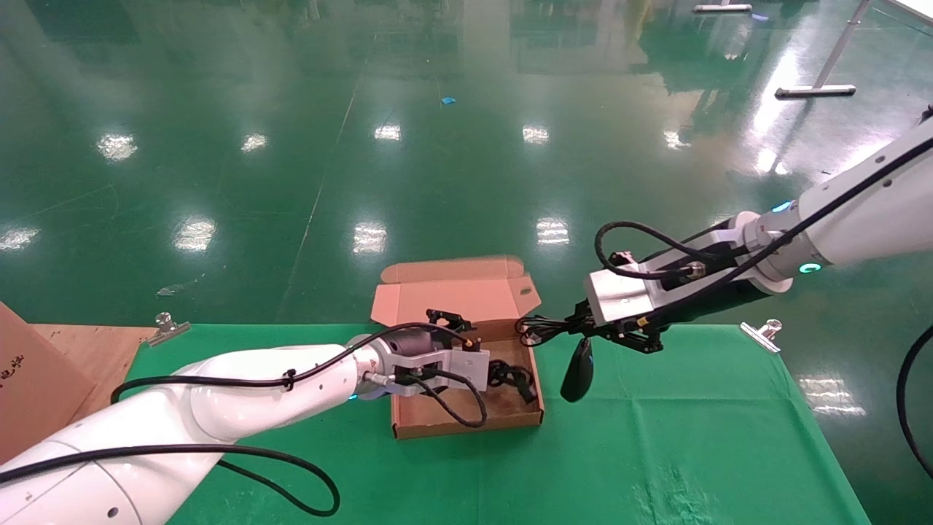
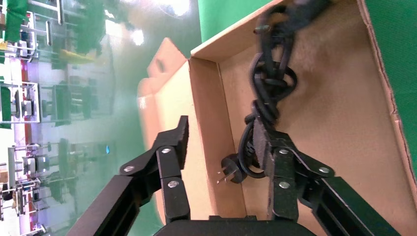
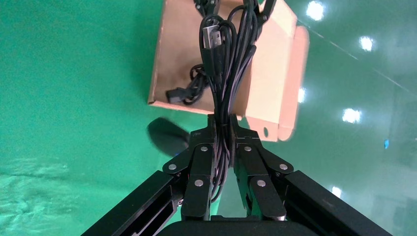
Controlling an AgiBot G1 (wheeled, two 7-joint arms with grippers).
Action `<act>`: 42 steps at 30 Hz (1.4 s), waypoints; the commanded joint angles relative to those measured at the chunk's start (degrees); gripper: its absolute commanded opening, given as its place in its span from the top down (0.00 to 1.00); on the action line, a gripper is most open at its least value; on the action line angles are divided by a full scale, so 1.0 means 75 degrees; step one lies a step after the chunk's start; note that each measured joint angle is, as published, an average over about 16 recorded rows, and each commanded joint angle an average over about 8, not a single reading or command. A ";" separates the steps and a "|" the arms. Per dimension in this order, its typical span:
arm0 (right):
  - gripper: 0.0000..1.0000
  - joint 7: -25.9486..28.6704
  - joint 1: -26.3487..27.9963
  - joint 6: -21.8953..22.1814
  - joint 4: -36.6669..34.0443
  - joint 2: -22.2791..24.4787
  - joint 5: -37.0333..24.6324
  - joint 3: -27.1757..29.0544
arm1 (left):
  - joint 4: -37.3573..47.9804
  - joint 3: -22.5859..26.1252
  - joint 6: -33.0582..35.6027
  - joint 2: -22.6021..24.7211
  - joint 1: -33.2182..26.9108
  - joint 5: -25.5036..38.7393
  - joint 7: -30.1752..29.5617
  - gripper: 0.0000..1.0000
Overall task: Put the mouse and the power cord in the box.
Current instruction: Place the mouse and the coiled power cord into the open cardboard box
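My right jaws (image 3: 222,147) clamped on the mouse's bundled cable, mouse (image 1: 578,370) dangling just beside the box (image 1: 466,423), my left jaws (image 2: 223,147) partly open above the power cord (image 2: 268,83) lying inside, green tabletop (image 1: 656,437) beneath.

The box (image 1: 466,426) is plain brown cardboard, its raised lid a paler, pinkish tan inside, and the power cord (image 1: 514,380) lying in it is black all over, with small silvery prongs on its plug (image 2: 231,169). The mouse (image 1: 578,370) is solid black, as is its bundled cable (image 3: 227,59), which ends in a silver metal connector. Both the left gripper (image 2: 223,147) and the right gripper (image 3: 222,142) have black fingers dotted with silver rivets on white arms, and the table cloth (image 1: 656,437) is bright green against a glossy darker green floor (image 1: 291,146).
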 commanded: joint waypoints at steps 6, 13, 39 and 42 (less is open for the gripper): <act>1.00 0.0120 0.0180 -0.0120 0.0040 -0.0250 -0.0011 -0.0031 | 0.0214 -0.0022 0.0193 -0.0085 -0.0263 -0.0715 0.0248 0.00; 1.00 0.0481 0.0211 -0.0074 0.0290 -0.0680 -0.0066 -0.0093 | 0.0121 -0.0656 0.1382 -0.0903 -0.0672 -0.1811 0.0697 0.00; 1.00 0.2290 -0.1144 0.4109 0.2042 -0.1397 0.0743 -0.2940 | -0.0515 -0.2533 0.4970 -0.4986 0.0413 -0.4772 0.3030 0.00; 1.00 0.2356 -0.1266 0.4619 0.2040 -0.1396 0.0852 -0.3303 | -0.0455 -0.2645 0.4902 -0.5002 0.0535 -0.4930 0.3202 0.00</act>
